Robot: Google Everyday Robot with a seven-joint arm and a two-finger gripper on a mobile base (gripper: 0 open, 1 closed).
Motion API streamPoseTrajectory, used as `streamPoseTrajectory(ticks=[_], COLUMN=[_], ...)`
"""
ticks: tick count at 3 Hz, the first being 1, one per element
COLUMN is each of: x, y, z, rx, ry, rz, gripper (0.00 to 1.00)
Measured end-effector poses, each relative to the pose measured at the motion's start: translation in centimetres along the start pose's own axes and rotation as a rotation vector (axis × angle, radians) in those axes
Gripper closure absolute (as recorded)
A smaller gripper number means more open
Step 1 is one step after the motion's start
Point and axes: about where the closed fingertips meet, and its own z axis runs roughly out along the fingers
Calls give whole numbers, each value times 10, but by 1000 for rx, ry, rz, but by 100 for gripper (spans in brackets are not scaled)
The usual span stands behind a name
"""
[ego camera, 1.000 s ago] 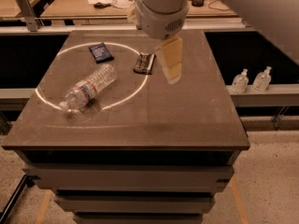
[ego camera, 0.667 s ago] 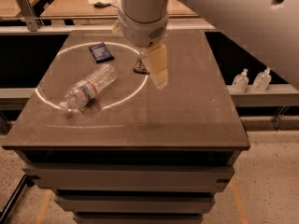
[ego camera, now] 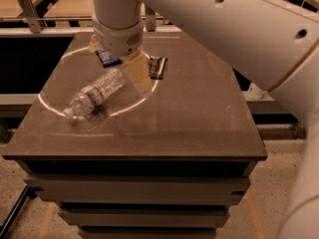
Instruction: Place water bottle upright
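Risks rolling the water bottle (ego camera: 97, 94) off the mark - on its side near the left edge of the bench (ego camera: 199, 118) - if brought down off-centre with the end effector (ego camera: 134, 71), hanging just behind it toward the far edge, open and empty.

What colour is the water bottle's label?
White with a reddish band, camera view. The gripper hangs just behind the water bottle.
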Motion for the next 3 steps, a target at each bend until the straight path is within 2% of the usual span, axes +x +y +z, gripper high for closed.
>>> streamPoseTrajectory(ticks=[1,3], x=[-21,-38], y=[-20,-42], z=[16,61], rx=[-16,-52], ry=[-10,-63], rz=[-35,-15], gripper=[0,0])
